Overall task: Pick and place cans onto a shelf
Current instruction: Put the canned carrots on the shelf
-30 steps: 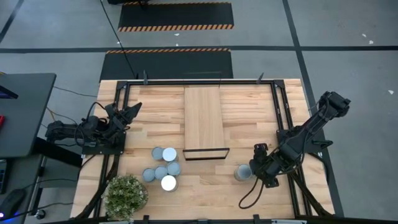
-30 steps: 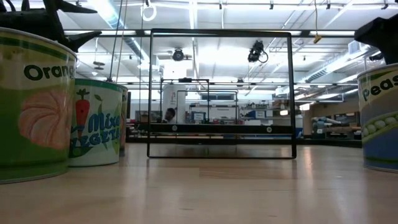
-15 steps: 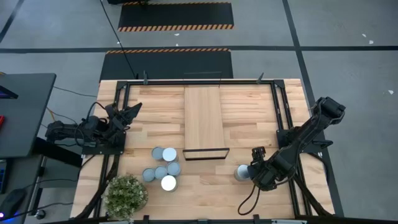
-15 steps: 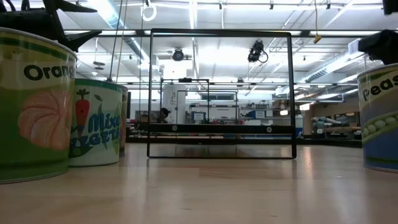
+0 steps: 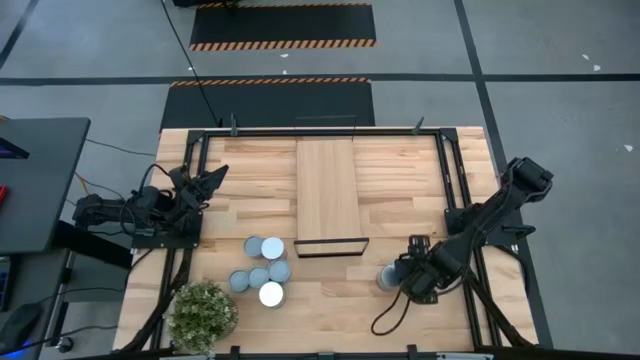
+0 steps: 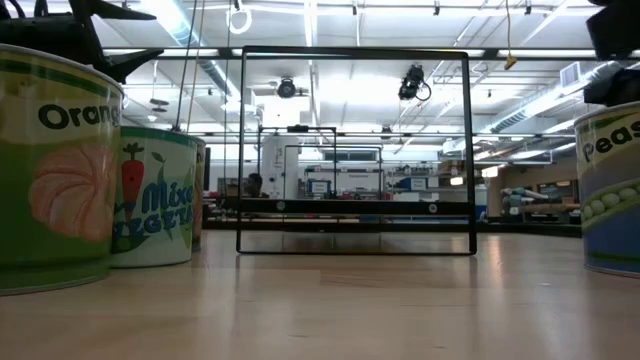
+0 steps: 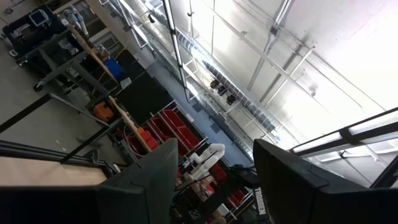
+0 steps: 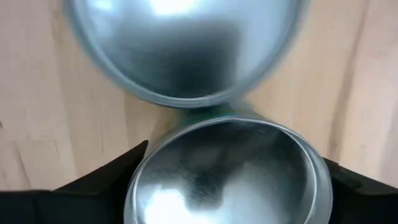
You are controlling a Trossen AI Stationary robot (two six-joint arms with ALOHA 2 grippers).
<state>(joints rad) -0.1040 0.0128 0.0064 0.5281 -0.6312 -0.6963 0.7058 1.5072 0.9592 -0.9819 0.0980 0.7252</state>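
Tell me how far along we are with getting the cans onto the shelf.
Done: nothing yet; the shelf is bare. In hand: the right pincer is down at a can near the shelf's framed end, and that can is not lifted. Left: that can, another right next to it, plus six cans bunched beside the plant. The left pincer waits open at the table's left side.

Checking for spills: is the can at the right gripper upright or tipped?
Upright. The can shows its round top in the right wrist view, and the right gripper straddles it.
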